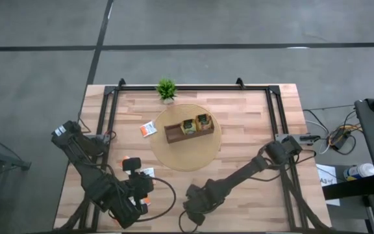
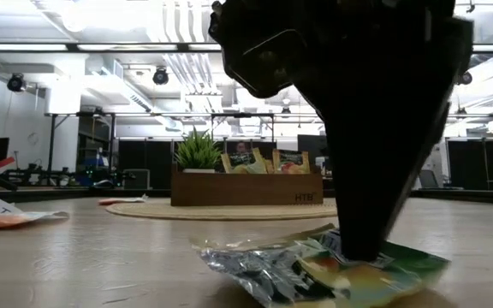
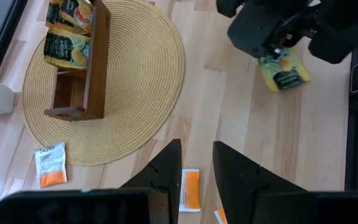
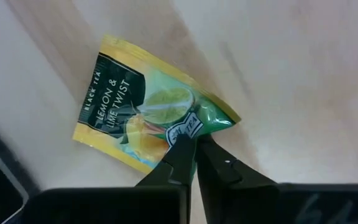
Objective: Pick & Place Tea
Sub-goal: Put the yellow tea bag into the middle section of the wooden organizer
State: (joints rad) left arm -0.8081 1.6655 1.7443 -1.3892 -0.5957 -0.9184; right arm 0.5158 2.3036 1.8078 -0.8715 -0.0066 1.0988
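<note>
While the left gripper (image 3: 196,171) waits part-open near the table's front left, the right gripper (image 4: 194,146) pinches the green-and-yellow tea sachet (image 4: 135,109) lying near the front edge, so the pick is underway and a lift toward the tray (image 1: 174,135) likely follows.

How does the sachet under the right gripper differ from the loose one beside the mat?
The green-and-yellow sachet is pinched at one edge by the shut right gripper; the white-and-orange sachet lies flat and untouched beside the woven mat. The first is crumpled, the second smooth. Both are small, flat tea sachets on the table.
</note>
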